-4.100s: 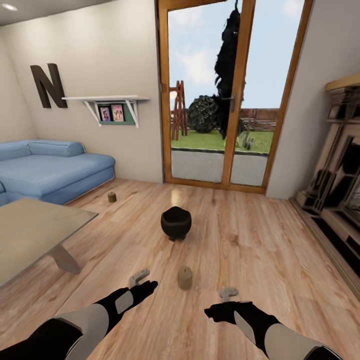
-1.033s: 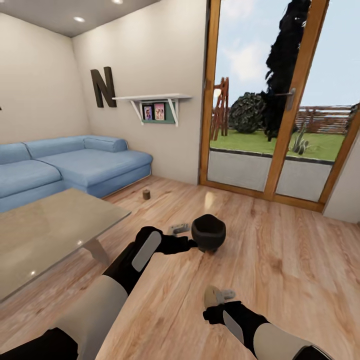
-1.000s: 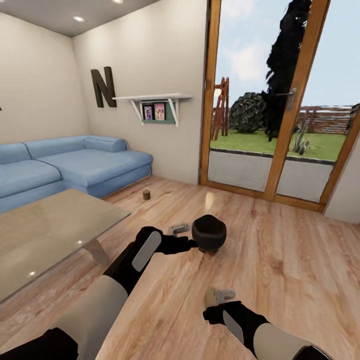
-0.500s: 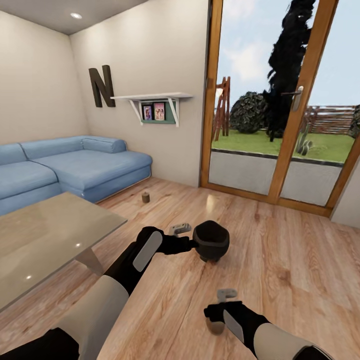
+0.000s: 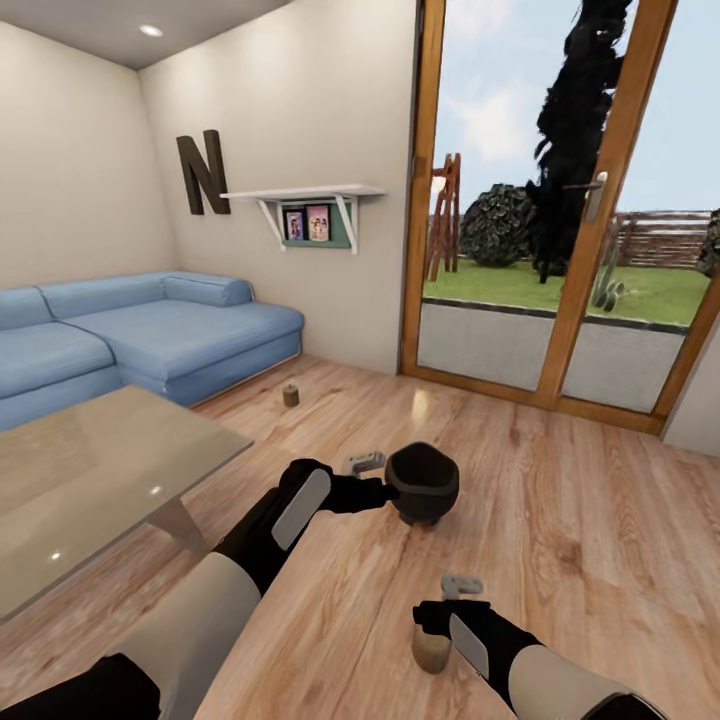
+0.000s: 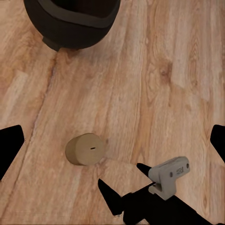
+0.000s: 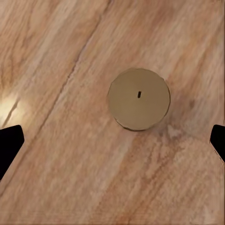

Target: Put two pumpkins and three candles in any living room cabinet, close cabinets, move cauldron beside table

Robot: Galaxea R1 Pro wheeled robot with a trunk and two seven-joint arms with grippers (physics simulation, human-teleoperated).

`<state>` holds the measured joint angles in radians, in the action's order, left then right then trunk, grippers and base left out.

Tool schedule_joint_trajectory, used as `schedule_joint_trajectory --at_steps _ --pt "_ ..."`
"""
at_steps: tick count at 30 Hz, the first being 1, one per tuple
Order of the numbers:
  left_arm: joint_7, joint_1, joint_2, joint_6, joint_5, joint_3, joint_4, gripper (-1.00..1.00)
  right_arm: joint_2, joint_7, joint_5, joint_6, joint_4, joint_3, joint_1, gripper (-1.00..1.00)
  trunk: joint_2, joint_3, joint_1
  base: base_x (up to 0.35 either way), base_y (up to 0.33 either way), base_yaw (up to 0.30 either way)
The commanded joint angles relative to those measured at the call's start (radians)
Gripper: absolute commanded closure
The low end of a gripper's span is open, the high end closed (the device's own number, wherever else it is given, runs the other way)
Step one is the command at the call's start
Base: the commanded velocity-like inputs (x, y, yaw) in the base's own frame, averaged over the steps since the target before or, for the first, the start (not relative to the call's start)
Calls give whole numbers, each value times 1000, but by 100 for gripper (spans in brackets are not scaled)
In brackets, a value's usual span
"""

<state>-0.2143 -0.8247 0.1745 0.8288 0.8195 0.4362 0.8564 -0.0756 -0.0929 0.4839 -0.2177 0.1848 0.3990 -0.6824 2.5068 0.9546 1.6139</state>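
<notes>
Round glossy black cauldron [image 5: 423,482] on the wooden plank floor [image 5: 560,540], the left gripper [image 5: 385,490] at its rim, grasp indiscernible; right gripper [image 5: 452,612], fingers spread, above a stubby brown candle [image 7: 138,99]; another candle [image 5: 291,396] near the blue sofa [image 5: 150,330]; glossy grey low table [image 5: 90,470] at left.

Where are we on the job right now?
Nothing looks done yet. In hand: the right gripper, open, hangs over the near candle; the left gripper, open, is by the cauldron, which stands apart from the table. Left: that candle, the far candle by the sofa, the cauldron.
</notes>
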Motion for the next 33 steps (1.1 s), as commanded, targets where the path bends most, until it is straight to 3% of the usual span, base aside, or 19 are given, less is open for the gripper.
schedule_joint_trajectory --at_steps 1,10,22,33 --pt "-10 -1 0 -1 11 20 -2 -100 0 -7 8 -5 2 8 0 -100 0 1 0 249 -104 0" --pt "-6 -1 0 -3 12 28 -3 -100 0 -7 6 -5 2 9 0 -100 0 1 0 285 -90 0" --pt "2 -1 0 -4 14 30 -2 -100 -1 -7 5 -5 -19 12 0 -100 0 1 0 20 -5 0" --pt "2 -1 0 -4 15 30 -2 -100 -5 -2 5 -5 -19 15 0 -100 3 44 5 0 0 0"
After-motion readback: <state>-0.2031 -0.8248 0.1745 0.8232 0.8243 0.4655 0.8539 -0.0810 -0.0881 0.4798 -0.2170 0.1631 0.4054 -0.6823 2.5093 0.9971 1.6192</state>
